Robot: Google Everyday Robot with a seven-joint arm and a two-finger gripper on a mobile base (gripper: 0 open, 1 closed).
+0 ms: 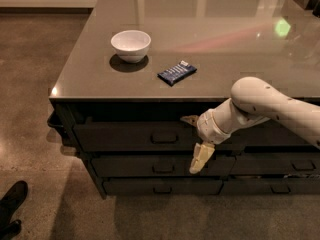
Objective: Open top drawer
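The top drawer [120, 136] is the wide dark grey front just under the counter top, with a small loop handle [165, 138] at its centre. Its front stands about level with the drawers below. My gripper [194, 140] is on a white arm coming in from the right, just right of the handle and in front of the drawer face. Its fingers are spread wide, one tip [189, 119] near the drawer's top edge and the other [200, 158] hanging down over the second drawer. It holds nothing.
A white bowl [131, 45] and a dark blue snack packet [177, 72] lie on the counter top [225, 44]. Two shallower drawers [150, 166] sit below, and another column of drawers [295, 165] is to the right. A dark shoe [12, 204] is on the floor at bottom left.
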